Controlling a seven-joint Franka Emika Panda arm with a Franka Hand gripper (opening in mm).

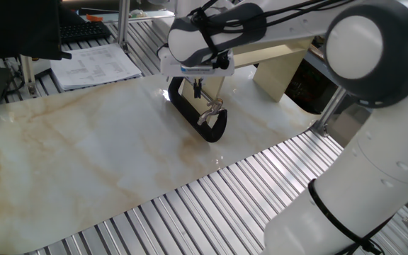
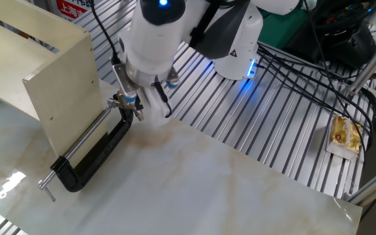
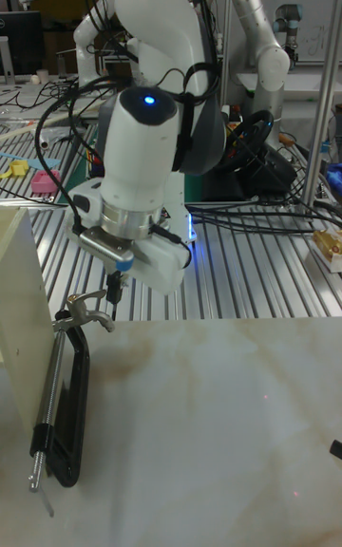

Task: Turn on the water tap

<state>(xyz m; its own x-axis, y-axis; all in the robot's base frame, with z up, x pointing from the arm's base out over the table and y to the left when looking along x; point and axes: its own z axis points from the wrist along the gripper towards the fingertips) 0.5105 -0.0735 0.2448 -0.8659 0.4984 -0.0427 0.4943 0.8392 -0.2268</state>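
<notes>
The clamp is a glossy black U-shaped body lying on the marble top, spanned by a thin silver rod. The small chrome water tap sits at its near end. It also shows in the other fixed view, water tap with lever, and in the tall view, water tap with lever. My gripper hangs tip-down just above and beside the lever, fingers together with nothing between them. The tall view shows the gripper a little right of the lever; I cannot tell whether it touches.
A large beige blocky arch stands right against the rod side of the clamp. Papers and a keyboard lie beyond the marble top. Cables and a snack packet lie on the slatted surface.
</notes>
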